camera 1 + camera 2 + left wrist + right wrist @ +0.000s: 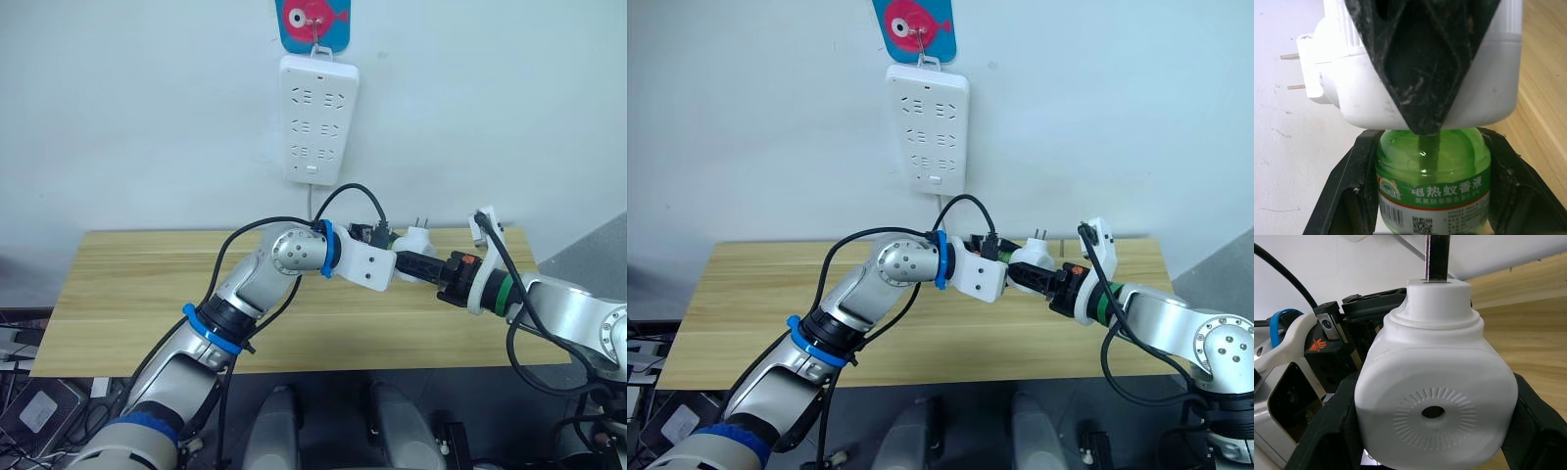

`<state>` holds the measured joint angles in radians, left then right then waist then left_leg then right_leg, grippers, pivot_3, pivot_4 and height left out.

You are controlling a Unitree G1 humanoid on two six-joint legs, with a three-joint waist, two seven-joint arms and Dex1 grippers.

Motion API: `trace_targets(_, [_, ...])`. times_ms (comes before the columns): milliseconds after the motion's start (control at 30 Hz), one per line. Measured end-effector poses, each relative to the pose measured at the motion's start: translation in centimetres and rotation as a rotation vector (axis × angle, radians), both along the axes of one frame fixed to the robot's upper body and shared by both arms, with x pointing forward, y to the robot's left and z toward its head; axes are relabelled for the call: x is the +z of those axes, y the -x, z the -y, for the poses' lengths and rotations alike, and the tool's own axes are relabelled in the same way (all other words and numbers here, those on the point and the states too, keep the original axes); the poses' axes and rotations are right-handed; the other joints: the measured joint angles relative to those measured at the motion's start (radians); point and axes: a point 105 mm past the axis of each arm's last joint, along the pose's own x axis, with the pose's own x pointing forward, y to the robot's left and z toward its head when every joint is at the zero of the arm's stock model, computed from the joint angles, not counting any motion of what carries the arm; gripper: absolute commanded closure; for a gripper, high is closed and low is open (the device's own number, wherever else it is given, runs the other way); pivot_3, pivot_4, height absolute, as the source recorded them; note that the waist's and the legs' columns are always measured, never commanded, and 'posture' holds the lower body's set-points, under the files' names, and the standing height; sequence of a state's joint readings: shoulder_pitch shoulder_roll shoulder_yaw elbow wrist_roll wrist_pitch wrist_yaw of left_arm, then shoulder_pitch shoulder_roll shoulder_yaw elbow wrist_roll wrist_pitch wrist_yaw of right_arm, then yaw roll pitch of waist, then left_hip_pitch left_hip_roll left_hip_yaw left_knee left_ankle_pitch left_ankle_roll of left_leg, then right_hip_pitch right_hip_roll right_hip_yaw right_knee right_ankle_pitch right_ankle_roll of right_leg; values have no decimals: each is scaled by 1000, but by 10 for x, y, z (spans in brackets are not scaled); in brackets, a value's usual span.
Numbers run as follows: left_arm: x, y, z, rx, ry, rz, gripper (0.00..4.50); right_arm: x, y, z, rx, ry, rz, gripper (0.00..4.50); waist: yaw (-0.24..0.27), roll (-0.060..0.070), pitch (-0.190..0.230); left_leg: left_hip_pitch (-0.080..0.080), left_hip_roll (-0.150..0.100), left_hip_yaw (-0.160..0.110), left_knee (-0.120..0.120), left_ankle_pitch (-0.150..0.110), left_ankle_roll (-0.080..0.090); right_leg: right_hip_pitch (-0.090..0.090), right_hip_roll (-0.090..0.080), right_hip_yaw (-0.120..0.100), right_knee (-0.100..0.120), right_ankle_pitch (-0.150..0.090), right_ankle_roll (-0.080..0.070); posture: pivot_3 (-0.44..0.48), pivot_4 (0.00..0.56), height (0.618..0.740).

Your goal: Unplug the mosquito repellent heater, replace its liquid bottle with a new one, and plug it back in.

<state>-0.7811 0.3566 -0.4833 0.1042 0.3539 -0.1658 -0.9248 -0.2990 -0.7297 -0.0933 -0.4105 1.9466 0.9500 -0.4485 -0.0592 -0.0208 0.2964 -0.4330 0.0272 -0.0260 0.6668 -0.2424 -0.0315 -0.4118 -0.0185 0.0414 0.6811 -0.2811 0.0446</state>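
Observation:
The white mosquito repellent heater [415,238] is held in the air over the back of the table, its two plug prongs [1292,71] bare. My right gripper [1435,431] is shut on the heater [1435,401], one black finger on each side, with the round vent hole facing its camera. A translucent green liquid bottle [1432,169] with a printed label sits with its neck in the heater's socket [1484,93]. My left gripper [1430,152] is shut around the bottle's body. No cap shows on the bottle. The two grippers meet nose to nose [1014,269].
A long white power strip [319,119] hangs on the wall above the table from a fish-shaped hook [312,22], its sockets unoccupied. The wooden table [147,294] lies below both arms. Black cables [348,191] loop over my left wrist.

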Motion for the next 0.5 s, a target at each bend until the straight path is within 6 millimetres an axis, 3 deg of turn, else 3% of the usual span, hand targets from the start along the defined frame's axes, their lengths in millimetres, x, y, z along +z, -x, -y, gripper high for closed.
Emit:
trace_targets(100, [2,-2,2,-2,20,15,2214,4,-1,1,5,28,17,1458,0,0,0,0,0,0,0,0,0,0,0,0,0,0,0,-136,246,740])
trace_targets(267, [2,-5,2,-3,33,42,2214,11,-1,0,28,41,49,16,0,0,-1,0,0,0,0,0,0,0,0,0,0,0,0,-140,245,740])
trace_targets(400, [2,-6,2,2,54,33,2214,22,7,9,67,183,121,16,0,0,-1,0,0,0,0,0,0,0,-1,0,0,0,0,-150,250,740])
trace_targets(500, [3,-8,1,18,98,7,2214,23,14,10,46,178,143,16,0,0,-1,-1,0,0,0,0,0,0,0,-1,0,0,0,-160,248,740])
